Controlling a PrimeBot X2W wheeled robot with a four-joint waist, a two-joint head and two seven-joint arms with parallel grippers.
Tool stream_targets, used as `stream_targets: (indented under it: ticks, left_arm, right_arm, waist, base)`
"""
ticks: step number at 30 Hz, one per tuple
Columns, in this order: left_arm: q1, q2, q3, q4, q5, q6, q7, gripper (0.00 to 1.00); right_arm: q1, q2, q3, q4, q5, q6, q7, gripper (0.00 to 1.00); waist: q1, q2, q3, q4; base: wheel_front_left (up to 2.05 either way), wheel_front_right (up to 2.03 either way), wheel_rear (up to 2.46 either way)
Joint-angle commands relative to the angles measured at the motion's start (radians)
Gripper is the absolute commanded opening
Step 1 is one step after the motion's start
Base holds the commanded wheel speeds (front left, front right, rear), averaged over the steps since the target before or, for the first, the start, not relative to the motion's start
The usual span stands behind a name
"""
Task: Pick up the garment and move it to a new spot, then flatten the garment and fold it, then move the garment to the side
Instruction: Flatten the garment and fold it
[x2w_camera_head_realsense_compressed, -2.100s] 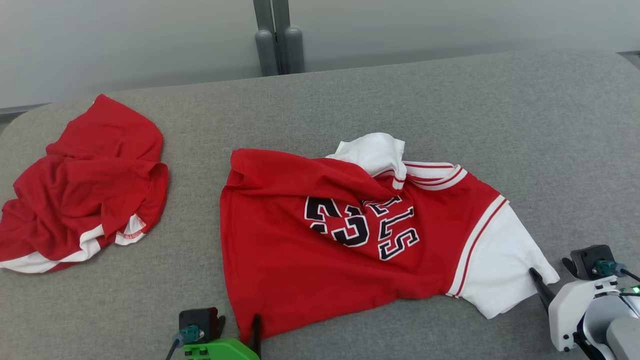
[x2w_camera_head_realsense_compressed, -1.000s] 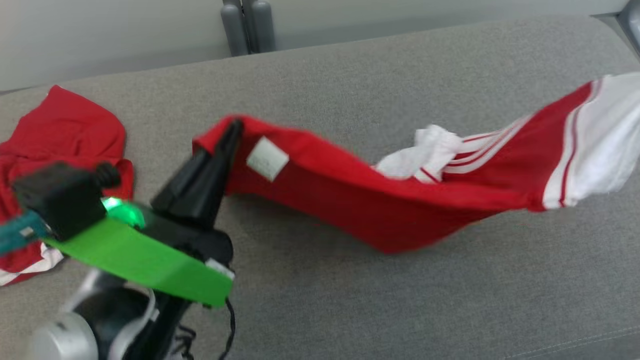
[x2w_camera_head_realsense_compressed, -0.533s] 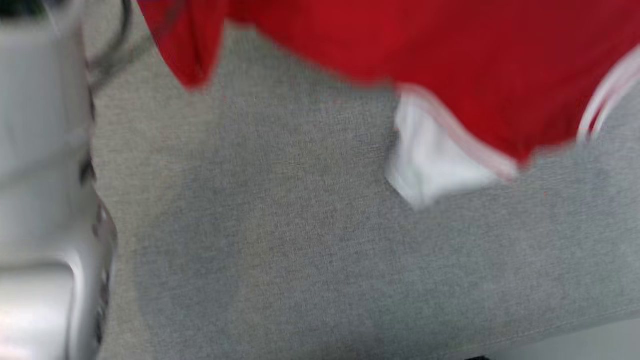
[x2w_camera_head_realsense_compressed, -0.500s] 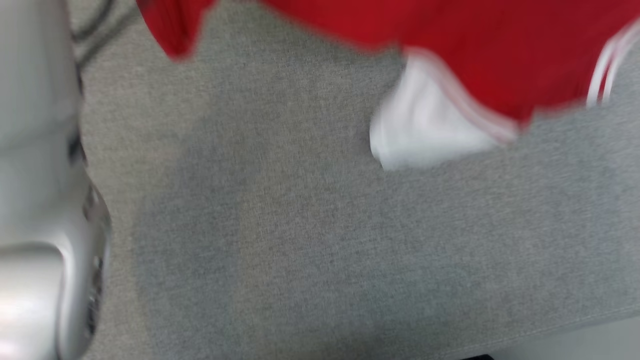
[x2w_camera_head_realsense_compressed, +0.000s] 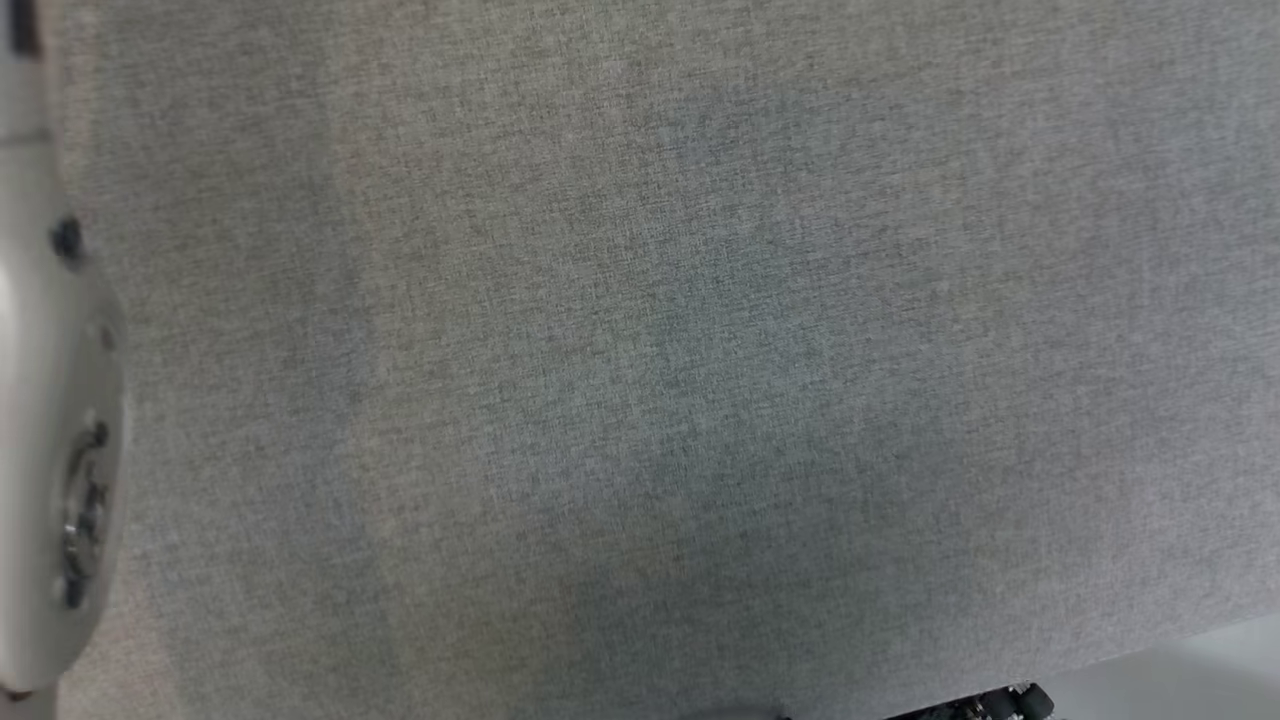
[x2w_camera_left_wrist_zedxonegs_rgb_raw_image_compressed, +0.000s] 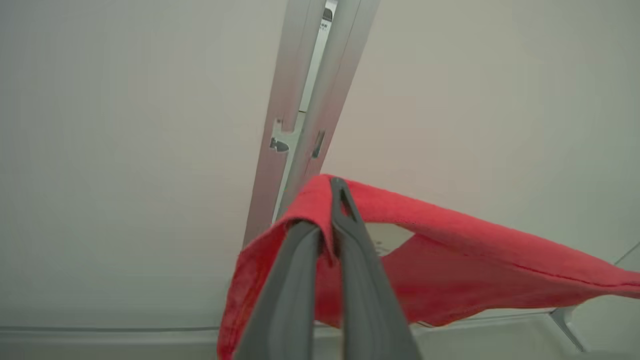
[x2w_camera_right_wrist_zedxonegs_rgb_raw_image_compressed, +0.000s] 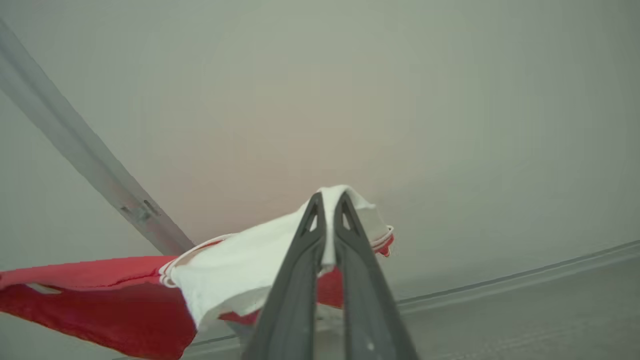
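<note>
The garment is a red jersey with white sleeves, held up in the air between both arms. In the left wrist view my left gripper is shut on its red hem, which drapes over the dark fingers. In the right wrist view my right gripper is shut on a white sleeve, with the red body stretching away to the left. The head view looks down on the grey fabric surface, with a pale arm segment at its left edge.
A pale wall with a vertical grey metal post stands behind the lifted jersey. The grey fabric surface's near edge runs along the lower right of the head view, with dark parts of my base below it.
Both grippers have lifted the jersey off the surface and raised it out of the head view. The head camera has tilted down, so the picture has shifted to bare grey fabric.
</note>
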Motion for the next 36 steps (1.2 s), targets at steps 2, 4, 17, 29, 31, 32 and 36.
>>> stream_targets:
  ticks: [2, 4, 17, 29, 31, 32, 36]
  left_arm:
    - [0.077, 0.012, -0.007, 0.050, -0.014, -0.045, -0.017, 0.00]
    - [0.169, 0.014, -0.011, 0.078, -0.033, -0.096, -0.039, 0.00]
    - [1.194, 0.114, -0.054, -0.273, -0.198, -0.170, 0.012, 0.00]
    - [2.145, 0.088, -0.160, -1.145, -0.243, 0.077, 0.145, 0.00]
    - [2.173, 0.083, -0.177, -1.186, -0.238, 0.091, 0.157, 0.00]
    - [2.175, 0.077, -0.181, -1.196, -0.239, 0.097, 0.160, 0.00]
    - [2.126, 0.067, -0.195, -1.216, -0.239, 0.114, 0.193, 0.00]
  right_arm:
    - [0.109, 0.003, 0.010, -0.024, 0.042, -0.001, -0.036, 0.00]
    - [0.235, -0.005, 0.026, -0.069, 0.084, -0.001, -0.071, 0.00]
    - [1.210, -0.154, 0.047, -0.427, 0.287, -0.002, -0.141, 0.00]
    - [1.914, -0.054, -0.106, -0.654, 0.228, -0.001, -0.152, 0.00]
    - [1.964, -0.021, -0.137, -0.682, 0.218, -0.001, -0.144, 0.00]
    - [1.977, -0.012, -0.149, -0.690, 0.207, -0.001, -0.138, 0.00]
    - [1.934, 0.011, -0.198, -0.708, 0.156, -0.001, -0.089, 0.00]
  waist:
    - [-0.0003, 0.0000, -0.005, -0.003]
    - [-0.0003, 0.0000, -0.055, 0.000]
    - [-0.0003, 0.0000, -0.612, -0.018]
    - [-0.0003, 0.0000, -0.732, 0.009]
    - [-0.0003, 0.0000, -0.720, 0.019]
    - [-0.0003, 0.0000, -0.716, 0.022]
    - [-0.0003, 0.0000, -0.696, 0.020]
  base:
    - [0.00, 0.00, 0.00]
    - [0.00, 0.00, 0.00]
    - [0.00, 0.00, 0.00]
    - [0.00, 0.00, 0.00]
    - [0.00, 0.00, 0.00]
    - [0.00, 0.00, 0.00]
    - [0.00, 0.00, 0.00]
